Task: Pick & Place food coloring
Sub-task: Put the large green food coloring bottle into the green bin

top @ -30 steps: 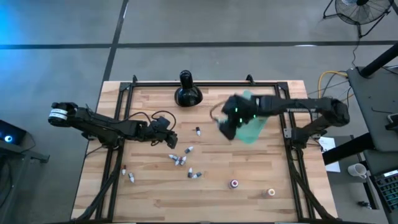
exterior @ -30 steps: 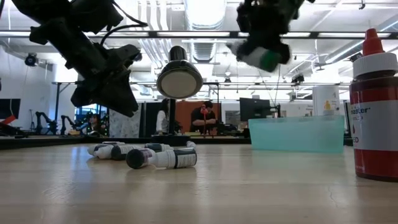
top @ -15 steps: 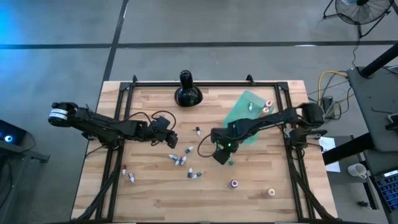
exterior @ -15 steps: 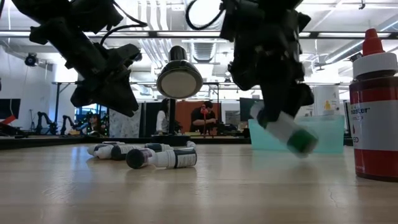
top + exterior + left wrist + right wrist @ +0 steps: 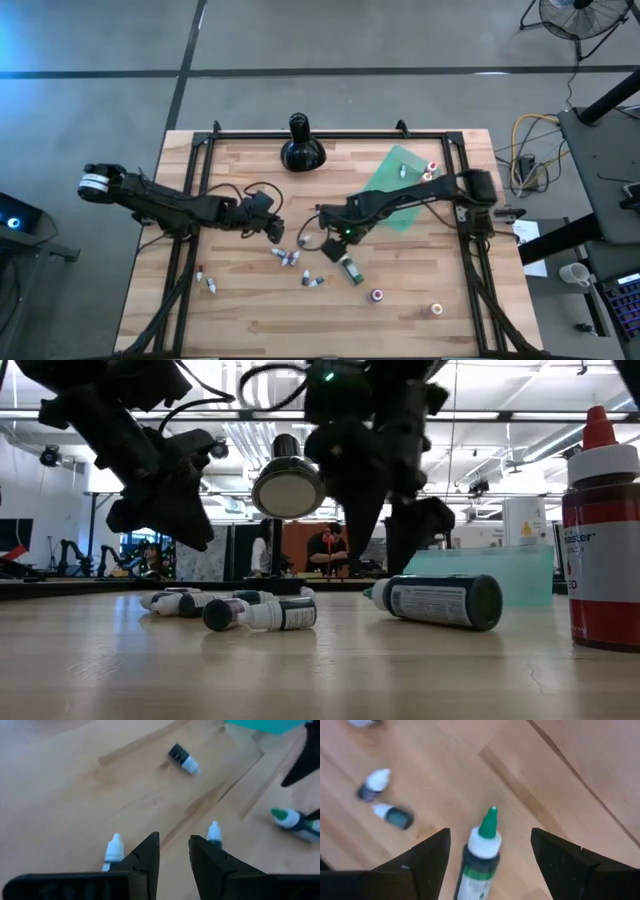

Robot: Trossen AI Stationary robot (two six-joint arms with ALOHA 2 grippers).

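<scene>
The right gripper sits low at the centre of the high view, its fingers now spread wide and empty. The green-capped food coloring bottle it carried half a second ago has dropped free and lies on its side on the bench, just beside the gripper. Judged from this, no placement is finished. The left gripper waits left of centre, fingers narrowly parted, holding nothing, above small vials.

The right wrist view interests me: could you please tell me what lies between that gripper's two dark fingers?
A green-capped dropper bottle lies on its side on the wooden table, between the open right gripper's fingers, touching neither.
</scene>
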